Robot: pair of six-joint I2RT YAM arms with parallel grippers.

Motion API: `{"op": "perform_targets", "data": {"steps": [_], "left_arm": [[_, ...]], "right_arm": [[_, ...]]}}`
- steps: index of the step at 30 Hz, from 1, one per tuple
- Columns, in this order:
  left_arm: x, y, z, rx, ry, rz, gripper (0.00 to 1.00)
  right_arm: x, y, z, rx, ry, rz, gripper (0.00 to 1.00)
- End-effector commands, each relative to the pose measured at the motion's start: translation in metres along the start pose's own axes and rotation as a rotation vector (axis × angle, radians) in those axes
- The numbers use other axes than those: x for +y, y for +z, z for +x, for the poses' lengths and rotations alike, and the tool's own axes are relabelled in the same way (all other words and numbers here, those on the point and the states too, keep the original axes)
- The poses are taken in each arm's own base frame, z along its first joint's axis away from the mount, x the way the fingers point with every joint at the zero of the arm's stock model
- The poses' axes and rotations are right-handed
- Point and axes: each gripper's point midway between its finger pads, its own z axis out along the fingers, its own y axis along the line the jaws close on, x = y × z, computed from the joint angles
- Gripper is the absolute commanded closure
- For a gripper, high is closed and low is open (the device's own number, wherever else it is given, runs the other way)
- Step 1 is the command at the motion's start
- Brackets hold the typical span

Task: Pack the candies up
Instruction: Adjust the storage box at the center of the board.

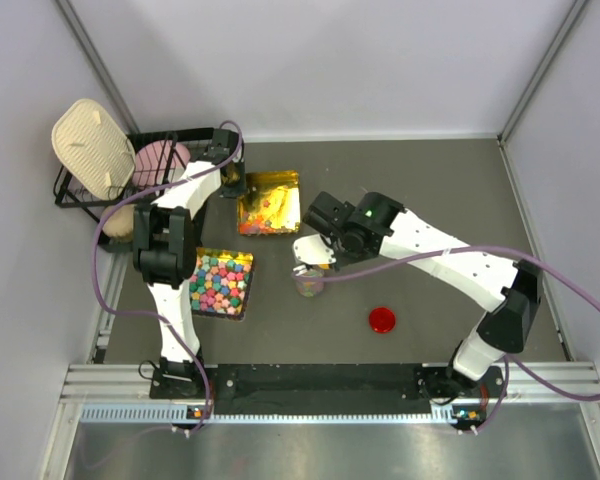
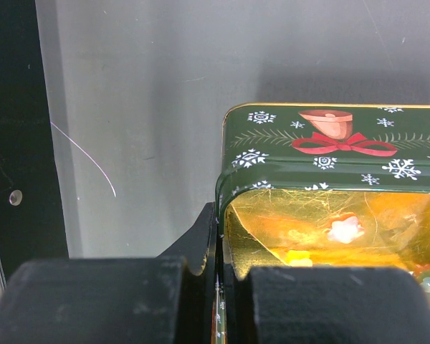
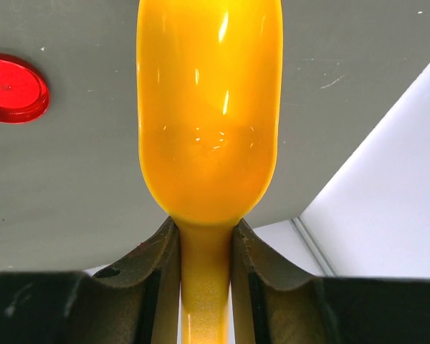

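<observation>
Clamping yellow spoon [image 3: 208, 122], right pincer [image 3: 204, 229], bowl pointing ahead, candies [image 2: 344, 229] in tin [image 2: 308, 161]

tin [image 2: 330, 154]: right side cut off by the frame edge in the left wrist view; near wall hidden behind the left claw [image 2: 219, 222].
candies [image 2: 344, 229]: blurred against the gold lining; from above too small to count.
spoon [image 3: 209, 129]: bowl tip cut by the top edge; handle end lost below the right claw [image 3: 204, 223]; load cannot be told.
red lid [image 3: 11, 87]: left part outside the frame.
cup [image 1: 310, 285]: partly under the right claw from above; contents unreadable.
</observation>
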Motion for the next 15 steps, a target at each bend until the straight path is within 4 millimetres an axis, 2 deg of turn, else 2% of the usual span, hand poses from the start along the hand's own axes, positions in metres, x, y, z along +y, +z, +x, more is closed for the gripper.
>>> {"op": "perform_targets", "data": {"steps": [1, 4, 8, 13, 15], "left_arm": [[-0.006, -0.015, -0.024, -0.067, -0.02, 0.038, 1.0], [-0.007, -0.016, -0.025, -0.07, -0.02, 0.042, 1.0], [-0.008, -0.015, -0.024, -0.065, -0.019, 0.049, 1.0], [-0.008, -0.009, -0.019, -0.032, -0.02, 0.048, 1.0], [-0.016, -0.012, -0.021, -0.041, -0.035, 0.104, 1.0]], "right_arm": [[-0.019, -0.017, -0.003, -0.002, 0.0, 0.08, 1.0], [-0.026, -0.025, -0.007, -0.031, 0.022, 0.105, 1.0], [-0.045, -0.039, -0.011, -0.098, 0.1, 0.148, 1.0], [-0.072, -0.04, -0.012, -0.199, 0.252, 0.202, 1.0], [-0.08, -0.036, -0.008, -0.208, 0.295, 0.22, 1.0]]}}
